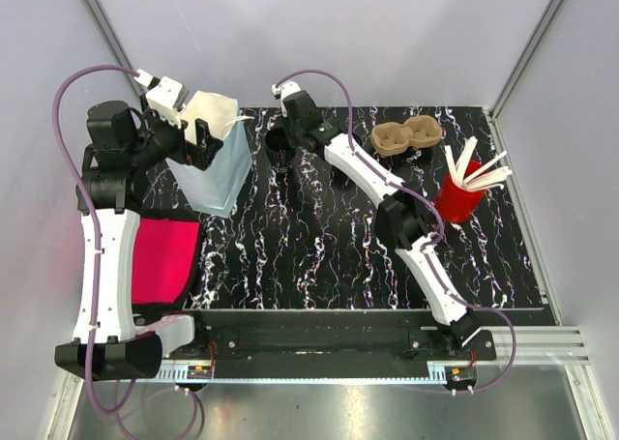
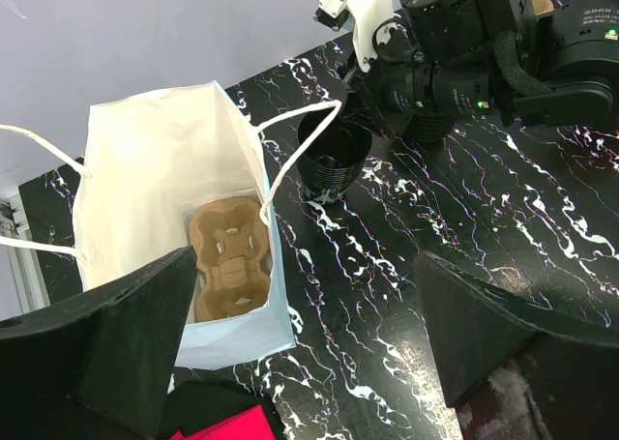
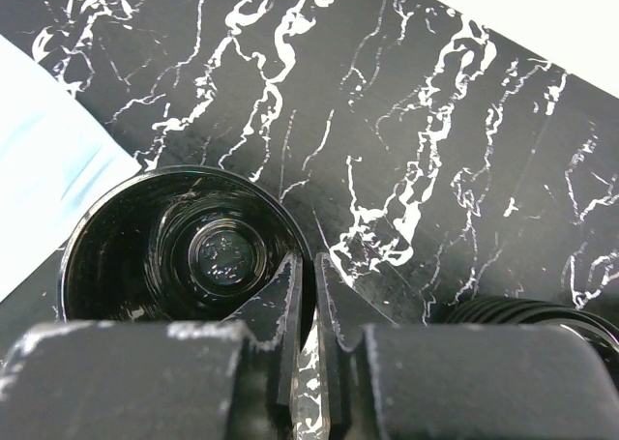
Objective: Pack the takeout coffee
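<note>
A white paper bag [image 1: 215, 160] stands open at the back left, and a brown cardboard cup carrier [image 2: 230, 256] lies in its bottom. My left gripper [image 2: 305, 334] is open wide just above the bag's near corner [image 2: 242, 343], its left finger [image 2: 116, 343] clear of the bag. A black coffee cup [image 3: 193, 247] stands upright and empty right of the bag [image 3: 48, 169]. My right gripper [image 3: 311, 266] is shut on the cup's rim, one finger inside and one outside. In the top view this gripper [image 1: 285, 135] sits over the cup [image 1: 279, 142].
A second brown cup carrier [image 1: 406, 135] lies at the back right. A red cup [image 1: 459, 200] of white sticks stands near the right edge. A red cloth [image 1: 160, 261] lies at the front left. A ribbed black round object [image 3: 542, 314] sits just right of my right gripper.
</note>
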Available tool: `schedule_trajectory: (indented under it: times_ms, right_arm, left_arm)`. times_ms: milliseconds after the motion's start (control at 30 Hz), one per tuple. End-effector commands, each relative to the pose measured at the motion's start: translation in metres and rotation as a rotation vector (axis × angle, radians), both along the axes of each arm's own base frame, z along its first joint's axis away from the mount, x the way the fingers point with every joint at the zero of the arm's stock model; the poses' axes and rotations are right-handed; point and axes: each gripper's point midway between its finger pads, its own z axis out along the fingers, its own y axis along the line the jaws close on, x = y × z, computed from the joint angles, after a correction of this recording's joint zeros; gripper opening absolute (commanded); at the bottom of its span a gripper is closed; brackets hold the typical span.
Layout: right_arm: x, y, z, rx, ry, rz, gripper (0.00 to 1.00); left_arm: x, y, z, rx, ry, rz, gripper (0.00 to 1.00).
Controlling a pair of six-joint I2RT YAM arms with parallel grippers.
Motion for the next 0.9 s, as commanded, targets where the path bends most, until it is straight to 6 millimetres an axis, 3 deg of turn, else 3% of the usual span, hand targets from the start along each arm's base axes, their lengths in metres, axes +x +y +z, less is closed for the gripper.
schedule_trajectory:
  times_ms: [0,200,533,867]
  right_arm:
    - [-0.003,-0.009,0.063,0.034,-0.089,-0.040,0.05]
    - [-0.001,-0.021,0.061,0.005,-0.083,-0.074,0.05]
    - [0.012,-0.058,0.066,0.009,-0.068,-0.157,0.06]
    - [0.016,-0.079,0.053,0.015,-0.012,-0.191,0.07]
  left_arm:
    - [0.002,-0.003,0.008,-0.015,-0.039,-0.021,0.99]
    - [0.002,-0.004,0.009,-0.019,-0.040,-0.023,0.99]
    - [0.002,-0.005,0.008,-0.028,-0.037,-0.029,0.99]
    - [0.001,-0.004,0.009,-0.033,-0.041,-0.029,0.99]
